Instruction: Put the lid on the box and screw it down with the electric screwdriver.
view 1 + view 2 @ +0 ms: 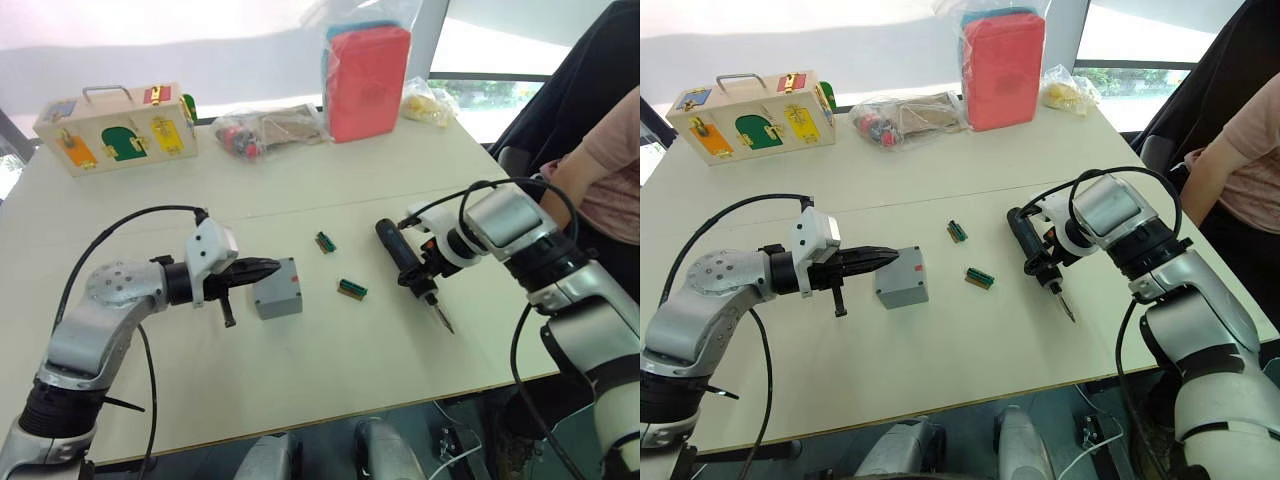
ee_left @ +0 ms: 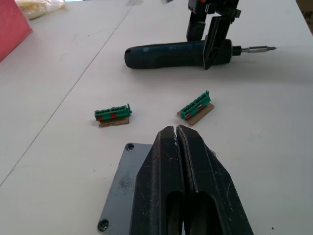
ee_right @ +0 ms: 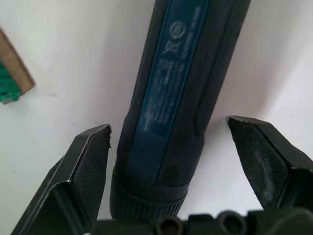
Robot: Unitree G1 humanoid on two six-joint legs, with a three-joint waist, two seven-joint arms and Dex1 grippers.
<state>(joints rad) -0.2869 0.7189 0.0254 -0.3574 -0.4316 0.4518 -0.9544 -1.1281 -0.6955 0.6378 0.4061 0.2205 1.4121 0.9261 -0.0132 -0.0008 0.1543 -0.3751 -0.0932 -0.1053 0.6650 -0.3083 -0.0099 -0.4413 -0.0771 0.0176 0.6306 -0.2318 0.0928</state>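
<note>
The grey box [image 1: 281, 300] stands left of the table's middle with the flat grey lid [image 2: 119, 192] lying on top; screw heads show in the lid's corners. My left gripper [image 1: 262, 269] is shut, its tips hovering over the lid. The electric screwdriver [image 1: 392, 246] lies flat on the table to the right, its metal bit pointing toward the front edge. My right gripper [image 1: 424, 280] is open and straddles the screwdriver's body near the bit end. In the right wrist view one finger [image 3: 88, 156] stands on each side of the dark barrel [image 3: 168, 98].
Two small green terminal blocks [image 1: 325, 242] [image 1: 351, 289] lie between box and screwdriver. At the back stand a wooden latch box [image 1: 115, 128], a bag of parts [image 1: 268, 128], a red case in plastic [image 1: 368, 80] and a yellow bag [image 1: 428, 103]. A person [image 1: 600, 170] sits at right.
</note>
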